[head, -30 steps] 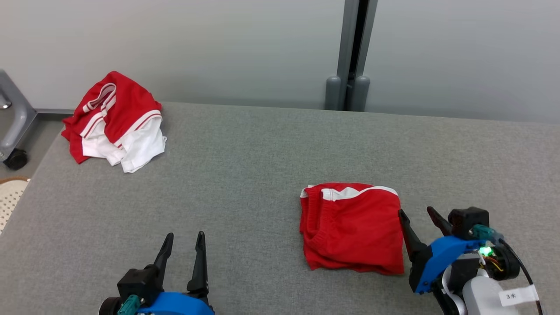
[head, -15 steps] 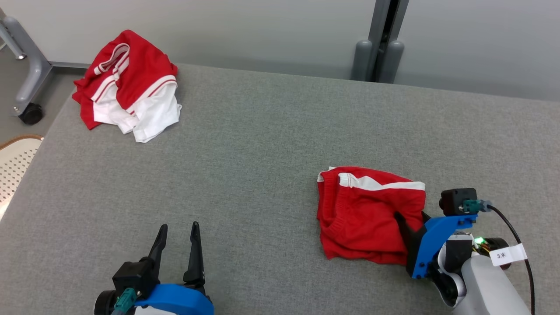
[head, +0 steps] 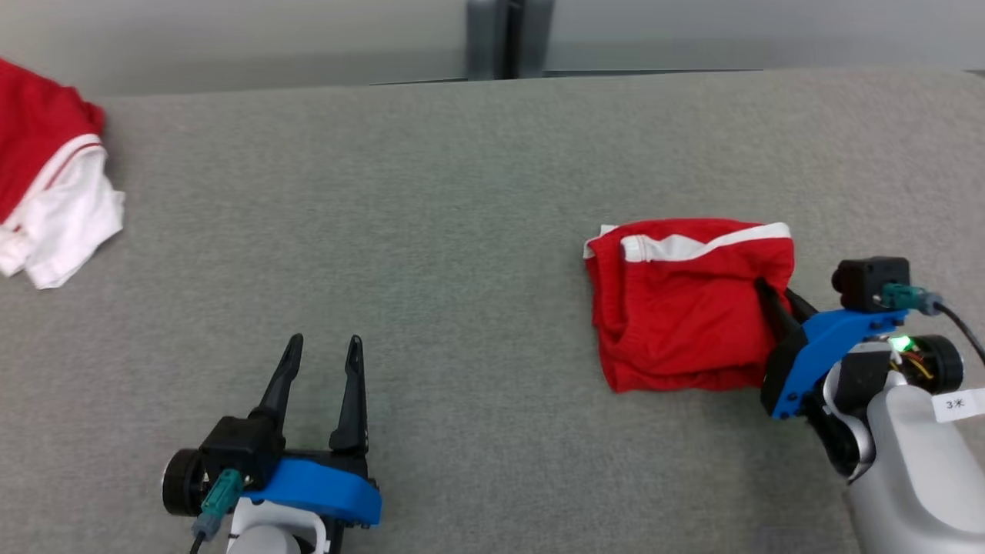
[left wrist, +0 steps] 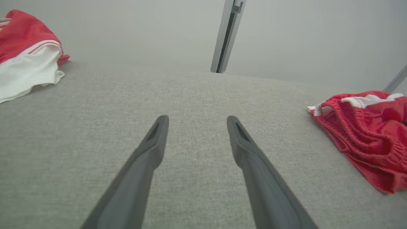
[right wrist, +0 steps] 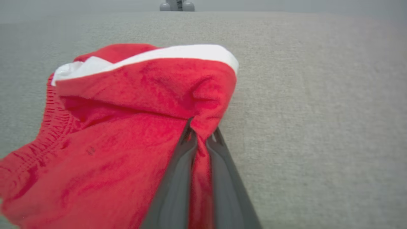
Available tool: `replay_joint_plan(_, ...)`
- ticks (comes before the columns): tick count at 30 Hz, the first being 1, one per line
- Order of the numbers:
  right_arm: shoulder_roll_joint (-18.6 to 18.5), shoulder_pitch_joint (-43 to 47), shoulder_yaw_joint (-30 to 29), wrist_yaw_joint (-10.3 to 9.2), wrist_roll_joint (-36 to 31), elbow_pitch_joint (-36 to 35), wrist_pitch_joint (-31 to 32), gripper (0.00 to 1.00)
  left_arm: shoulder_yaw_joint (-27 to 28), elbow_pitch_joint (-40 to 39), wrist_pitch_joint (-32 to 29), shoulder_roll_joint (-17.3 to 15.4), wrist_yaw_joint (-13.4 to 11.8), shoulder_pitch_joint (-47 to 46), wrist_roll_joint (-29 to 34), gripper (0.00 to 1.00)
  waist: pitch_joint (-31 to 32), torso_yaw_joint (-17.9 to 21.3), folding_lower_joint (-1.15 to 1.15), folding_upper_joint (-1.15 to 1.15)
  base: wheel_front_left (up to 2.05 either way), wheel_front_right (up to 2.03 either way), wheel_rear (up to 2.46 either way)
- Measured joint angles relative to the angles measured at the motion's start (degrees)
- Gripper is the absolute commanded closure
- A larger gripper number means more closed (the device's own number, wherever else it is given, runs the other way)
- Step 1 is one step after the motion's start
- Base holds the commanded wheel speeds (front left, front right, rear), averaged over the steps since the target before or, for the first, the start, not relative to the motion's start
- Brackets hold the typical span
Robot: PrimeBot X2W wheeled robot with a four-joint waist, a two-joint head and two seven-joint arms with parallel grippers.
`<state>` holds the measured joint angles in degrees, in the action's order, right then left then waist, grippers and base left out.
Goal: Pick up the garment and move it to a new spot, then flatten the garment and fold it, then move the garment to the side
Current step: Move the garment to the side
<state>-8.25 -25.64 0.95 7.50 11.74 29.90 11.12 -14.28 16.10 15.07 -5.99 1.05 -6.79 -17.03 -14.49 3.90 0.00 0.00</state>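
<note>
The broad grey woven-fabric tabletop (head: 462,192) carries two cloth items, well apart. A folded red knit garment (head: 677,308), with a white band along its far edge, lies toward the right side, and its right edge is bunched upward. A crumpled red-and-white garment heap (head: 46,192) lies at the far left, near the back edge.
</note>
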Motion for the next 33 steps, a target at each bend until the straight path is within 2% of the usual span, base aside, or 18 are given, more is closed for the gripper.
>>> replay_joint_plan(6,-1.9,-0.6,-3.1,0.0,1.0,-2.5,-0.4,1.0,-1.3,-3.1,-1.4,-1.8,0.3,-2.9,1.6,0.0,-4.1,8.9,0.01,0.0,0.0,0.0,0.0)
replay_joint_plan(13,-2.2,-0.7,-4.6,0.0,0.3,-2.4,-2.2,1.0,-2.5,-5.3,-3.7,-2.8,0.5,-4.9,2.7,0.0,-6.4,12.5,0.01,0.0,0.0,0.0,0.0)
replay_joint_plan(17,-2.7,-1.3,-4.9,0.0,-1.3,-1.0,-3.2,1.0,-2.9,-6.3,-4.6,-3.3,0.5,-5.1,3.0,0.0,-7.3,12.5,0.0,0.0,0.0,0.0,0.0)
replay_joint_plan(22,-4.8,-6.5,-4.6,0.0,-2.4,2.0,-3.6,1.0,-3.1,-7.2,-5.5,-4.2,0.2,-5.1,3.2,0.0,-8.1,10.8,0.0,0.0,0.0,0.0,0.0)
replay_joint_plan(33,-15.2,-15.7,-11.3,0.0,-8.8,9.6,-3.0,1.0,-3.5,-9.1,-5.9,-4.5,-0.5,-5.2,3.4,0.0,-10.6,3.9,0.0,0.0,0.0,0.0,0.0)
